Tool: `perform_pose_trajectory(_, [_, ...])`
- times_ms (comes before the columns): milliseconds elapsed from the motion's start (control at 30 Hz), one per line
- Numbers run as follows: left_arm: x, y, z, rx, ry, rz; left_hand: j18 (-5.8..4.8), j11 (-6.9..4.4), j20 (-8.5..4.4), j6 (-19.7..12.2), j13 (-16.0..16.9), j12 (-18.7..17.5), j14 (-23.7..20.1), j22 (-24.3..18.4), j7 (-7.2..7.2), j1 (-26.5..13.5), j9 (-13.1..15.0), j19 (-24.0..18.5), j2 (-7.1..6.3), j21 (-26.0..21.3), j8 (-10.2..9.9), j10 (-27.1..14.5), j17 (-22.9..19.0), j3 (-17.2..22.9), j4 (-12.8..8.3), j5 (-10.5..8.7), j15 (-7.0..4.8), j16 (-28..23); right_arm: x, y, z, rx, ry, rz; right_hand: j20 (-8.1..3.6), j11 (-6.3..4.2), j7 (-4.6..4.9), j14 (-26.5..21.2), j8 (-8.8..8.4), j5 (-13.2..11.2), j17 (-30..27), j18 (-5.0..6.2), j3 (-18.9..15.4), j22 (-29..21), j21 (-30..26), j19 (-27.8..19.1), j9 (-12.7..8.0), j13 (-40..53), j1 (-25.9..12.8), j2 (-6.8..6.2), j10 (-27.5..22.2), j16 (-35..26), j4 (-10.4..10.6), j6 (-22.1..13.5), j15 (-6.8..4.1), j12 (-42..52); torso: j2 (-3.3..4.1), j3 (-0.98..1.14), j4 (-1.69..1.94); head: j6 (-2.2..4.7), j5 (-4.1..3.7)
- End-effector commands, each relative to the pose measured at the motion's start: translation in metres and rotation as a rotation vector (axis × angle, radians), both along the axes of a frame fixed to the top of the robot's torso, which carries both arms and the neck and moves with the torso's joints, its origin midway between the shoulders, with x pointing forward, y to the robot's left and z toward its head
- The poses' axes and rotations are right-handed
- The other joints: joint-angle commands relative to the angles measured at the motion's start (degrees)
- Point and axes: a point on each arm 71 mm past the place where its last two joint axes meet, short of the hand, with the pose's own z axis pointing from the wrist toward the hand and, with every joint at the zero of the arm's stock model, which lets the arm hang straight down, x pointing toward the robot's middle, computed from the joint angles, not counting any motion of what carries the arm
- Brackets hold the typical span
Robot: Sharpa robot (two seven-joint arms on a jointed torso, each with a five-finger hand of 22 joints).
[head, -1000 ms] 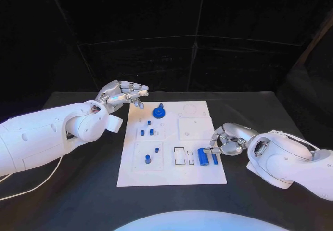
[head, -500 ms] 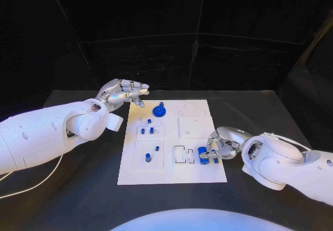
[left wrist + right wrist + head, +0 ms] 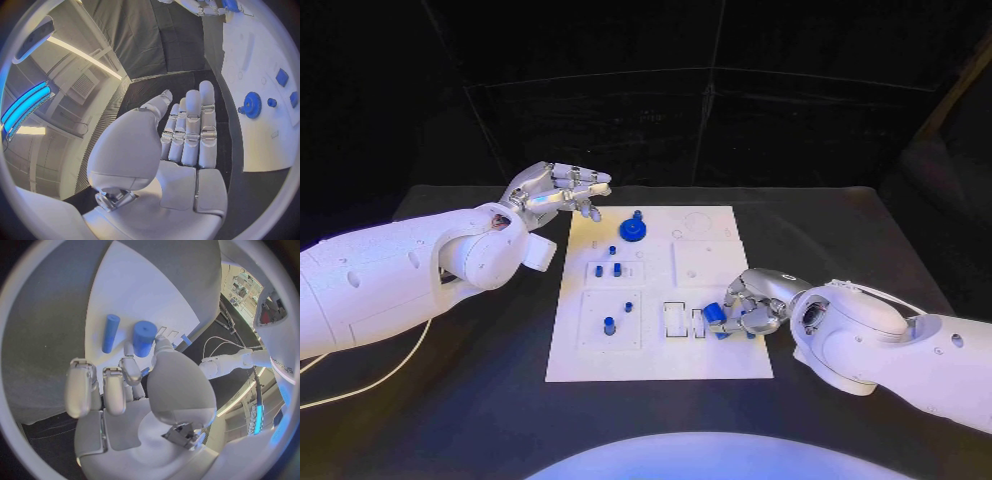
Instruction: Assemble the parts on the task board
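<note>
right robot hand (image 3: 750,308) touches a blue cylinder (image 3: 717,317) on the task board (image 3: 711,362).

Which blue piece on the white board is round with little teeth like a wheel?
The blue gear, at the task board's far end near the left hand. The other blue pieces are plain pegs and cylinders.

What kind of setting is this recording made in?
Most likely a robotics lab test bench: a black table with dark curtains behind, a white task board holding small blue parts, and fluorescent ceiling lights plus an air vent in the left wrist view.
</note>
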Motion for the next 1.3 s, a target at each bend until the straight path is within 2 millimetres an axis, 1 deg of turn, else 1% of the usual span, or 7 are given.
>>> perform_pose_trajectory(33, [0.0, -0.001, 0.001, -0.011, -0.003, -0.011, 1.14, 0.11, 0.16, -0.2, 0.06, 0.2, -0.41, -0.05, -0.02, -0.01, -0.08, 0.21, 0.55, -0.21, 0.39, -0.32, -0.08, -0.26, -0.09, -0.05, 0.03, 0.08, -0.003, 0.003, -0.007, -0.045, 0.009, 0.017, 0.08, 0.0, -0.11, 4.85, 0.48, -0.12, 9.64, -0.3, -0.37, -0.03, 0.11, 0.44, 0.17, 0.08, 0.77, 0.45, 0.16, 0.1, -0.24, -0.33, 0.05, 0.1, -0.05, -0.06, -0.06, -0.19, 0.09])
perform_pose_trajectory(300, [0.0, -0.001, 0.001, -0.011, -0.002, -0.012, 1.14, 0.11, 0.16, -0.2, 0.06, 0.2, -0.41, -0.05, -0.02, -0.01, -0.08, 0.21, 0.55, -0.21, 0.39, -0.32, -0.08, -0.26, -0.09, -0.05, 0.03, 0.08, -0.007, 0.012, -0.016, -0.063, 0.018, 0.042, 0.06, -0.02, -0.12, 4.85, 1.03, 0.32, 9.63, -0.32, -0.53, 0.08, 0.14, 0.43, 0.59, 0.4, 2.72, 1.06, 0.18, 0.1, -0.69, -0.64, 0.04, -0.03, -0.01, -0.01, -0.01, -0.17, 0.24])
perform_pose_trajectory(533, [0.0, -0.001, 0.001, -0.011, -0.002, -0.012, 1.14, 0.11, 0.16, -0.2, 0.06, 0.2, -0.41, -0.05, -0.02, -0.01, -0.08, 0.21, 0.55, -0.21, 0.39, -0.32, -0.08, -0.26, -0.09, -0.05, 0.03, 0.08, -0.008, 0.014, -0.015, -0.053, -0.006, 0.027, -0.01, -0.13, -0.22, 4.87, 1.68, 2.84, 9.74, -0.35, -0.71, 0.27, 0.23, 0.5, 1.04, 1.14, 4.34, 2.41, 0.59, 0.17, -1.03, -0.61, -0.05, 0.12, -0.02, -0.02, -0.07, -0.16, 0.28])
perform_pose_trajectory(767, [0.0, 0.0, 0.001, -0.01, -0.003, -0.009, 1.15, 0.1, 0.16, -0.2, 0.07, 0.26, -0.45, -0.1, -0.03, 0.04, -0.08, 0.22, 0.56, -0.26, 0.45, -0.39, -0.08, -0.33, -0.12, -0.04, 0.02, 0.11, -0.011, 0.011, -0.011, -0.015, -0.013, -0.013, -0.07, -0.14, -0.16, 4.88, 1.71, 7.41, 9.76, -0.36, -0.89, 0.38, 0.27, 0.55, 1.13, 1.21, 5.52, 4.1, 0.59, 0.18, -1.21, -0.89, -0.09, -0.36, -0.12, -0.12, -0.14, -0.3, -0.02])
perform_pose_trajectory(867, [0.0, -0.001, 0.001, -0.011, -0.003, -0.011, 1.15, 0.1, 0.16, -0.2, 0.07, 0.26, -0.45, -0.1, -0.03, 0.04, -0.08, 0.22, 0.56, -0.26, 0.45, -0.39, -0.08, -0.33, -0.12, -0.04, 0.02, 0.11, -0.014, 0.01, -0.008, 0.027, 0.001, -0.041, -0.09, -0.17, -0.19, 4.89, 1.69, 9.55, 9.84, -0.37, -0.89, 0.47, 0.32, 0.59, 1.1, 1.41, 6.0, 4.68, 0.72, 0.23, -1.25, -0.76, -0.11, -0.41, -0.11, -0.19, 0.01, -0.27, -0.23])
perform_pose_trajectory(967, [0.0, -0.002, 0.001, -0.011, -0.003, -0.011, 1.15, 0.1, 0.16, -0.2, 0.07, 0.26, -0.45, -0.1, -0.03, 0.04, -0.08, 0.22, 0.56, -0.26, 0.45, -0.39, -0.08, -0.33, -0.12, -0.04, 0.02, 0.11, -0.018, 0.008, -0.005, 0.097, 0.023, -0.083, -0.13, -0.23, -0.21, 4.93, 1.53, 10.78, 9.99, -0.4, -0.75, 0.63, 0.41, 0.65, 1.01, 1.63, 6.93, 5.0, 0.87, 0.32, -1.67, -0.73, -0.15, -0.43, -0.13, -0.08, 0.02, -0.32, -0.09])
perform_pose_trajectory(1300, [0.0, -0.001, 0.001, -0.01, -0.003, -0.01, 1.15, 0.1, 0.16, -0.2, 0.07, 0.26, -0.45, -0.1, -0.03, 0.04, -0.08, 0.22, 0.56, -0.26, 0.45, -0.39, -0.08, -0.33, -0.12, -0.04, 0.02, 0.11, -0.025, 0.013, 0.004, 0.247, 0.042, -0.135, -0.16, -0.28, -0.28, 4.97, 1.42, 11.64, 10.18, -0.43, -0.64, 0.78, 0.49, 0.71, 0.92, 2.05, 7.61, 5.28, 1.16, 0.45, -1.98, -0.45, -0.19, -0.24, -0.06, -0.09, 0.1, -0.24, 0.16])
